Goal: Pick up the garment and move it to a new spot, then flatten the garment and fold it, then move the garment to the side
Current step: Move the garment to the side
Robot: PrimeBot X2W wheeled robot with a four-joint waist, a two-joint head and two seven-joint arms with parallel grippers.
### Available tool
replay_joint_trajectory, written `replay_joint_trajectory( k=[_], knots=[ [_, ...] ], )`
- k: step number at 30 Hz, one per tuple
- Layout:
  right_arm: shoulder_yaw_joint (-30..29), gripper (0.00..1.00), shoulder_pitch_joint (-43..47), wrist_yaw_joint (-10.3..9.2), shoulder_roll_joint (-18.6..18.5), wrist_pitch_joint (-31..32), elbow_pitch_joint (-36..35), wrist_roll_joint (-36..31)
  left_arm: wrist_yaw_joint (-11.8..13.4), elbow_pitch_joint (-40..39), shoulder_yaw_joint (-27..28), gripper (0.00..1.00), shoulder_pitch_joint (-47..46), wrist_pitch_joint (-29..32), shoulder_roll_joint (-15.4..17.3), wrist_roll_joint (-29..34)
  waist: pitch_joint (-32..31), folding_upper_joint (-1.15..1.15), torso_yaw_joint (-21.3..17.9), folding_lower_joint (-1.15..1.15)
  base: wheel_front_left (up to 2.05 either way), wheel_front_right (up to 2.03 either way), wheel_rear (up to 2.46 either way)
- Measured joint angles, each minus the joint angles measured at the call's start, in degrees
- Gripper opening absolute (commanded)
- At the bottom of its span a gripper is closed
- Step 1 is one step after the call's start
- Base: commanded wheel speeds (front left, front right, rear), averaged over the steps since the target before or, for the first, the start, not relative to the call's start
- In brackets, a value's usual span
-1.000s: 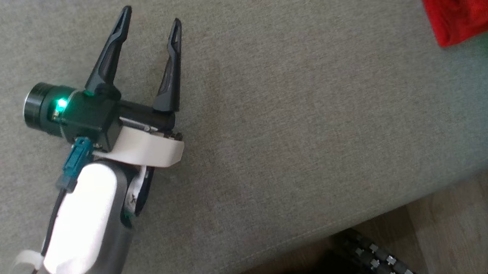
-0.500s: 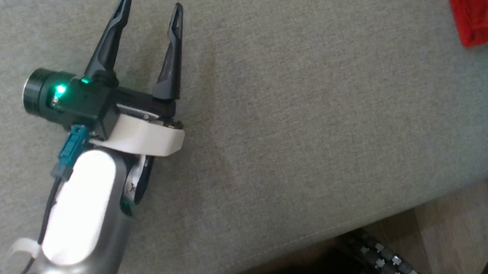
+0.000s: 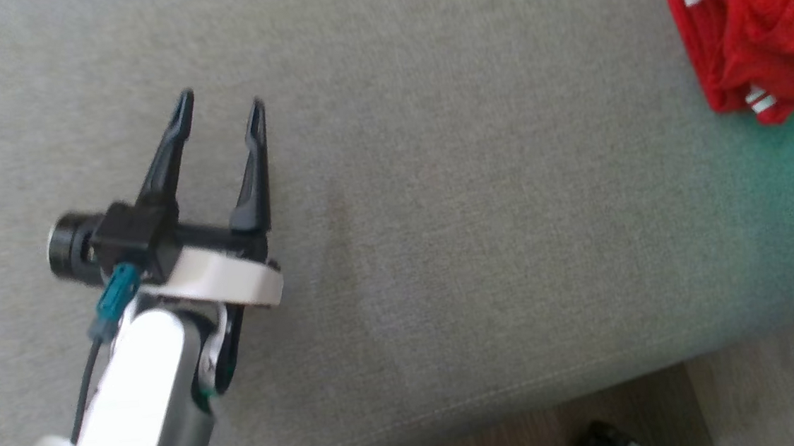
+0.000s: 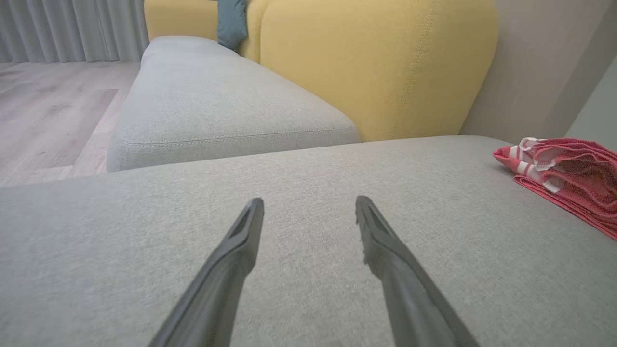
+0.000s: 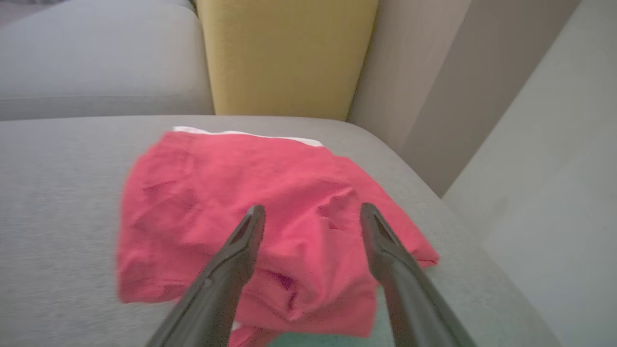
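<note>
Garment lies folded at the right end of the sofa cushion: left wrist view shows its layered edge, right wrist view its top. Right gripper: jaws gape above it, seemingly clear. Left gripper: jaws gape, empty.

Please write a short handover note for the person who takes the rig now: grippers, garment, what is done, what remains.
Left gripper: open, empty, over the bare grey cushion, apart from the garment.
Right gripper: open, empty, over the garment.
Garment: red, folded, a little rumpled, at the cushion's right end; nothing holds it.
Done, it seems: fold and move to the side.
Left: probably only to draw both grippers back.
</note>
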Motion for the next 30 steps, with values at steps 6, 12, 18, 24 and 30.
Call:
replay_joint_trajectory(
  k=[6,12,18,24,30],
  knots=[
    [4.92,1.0,6.3,0.0,5.19,-1.48,-6.37,-0.91,1.69,-0.01,1.37,1.0,4.32,-0.01,0.01,-1.09,-4.87,0.0,2.76,0.0,0.0,0.0,0.0],
    [11.04,1.0,7.88,0.0,7.25,-2.42,-9.48,-0.67,3.11,-0.14,3.23,1.0,7.61,-0.01,0.34,-2.15,-8.56,0.0,7.25,0.0,0.0,0.0,0.0],
    [13.71,1.0,10.5,0.0,8.39,-2.29,-9.69,-0.14,4.02,-0.31,3.63,1.0,10.05,-0.01,0.6,-3.11,-12.0,0.0,10.54,0.0,0.0,0.0,0.0],
    [13.8,1.0,14.33,0.0,9.09,-2.25,-11.07,-0.13,4.25,-0.46,3.79,1.0,12.84,0.09,1.37,-3.34,-16.0,0.0,12.76,0.0,0.0,0.0,0.0],
    [13.67,1.0,18.67,0.0,9.57,-1.49,-12.94,-0.15,3.66,0.21,3.1,1.0,14.72,0.59,1.77,-4.25,-19.75,0.0,13.2,0.0,0.0,0.0,0.0]
  ],
)
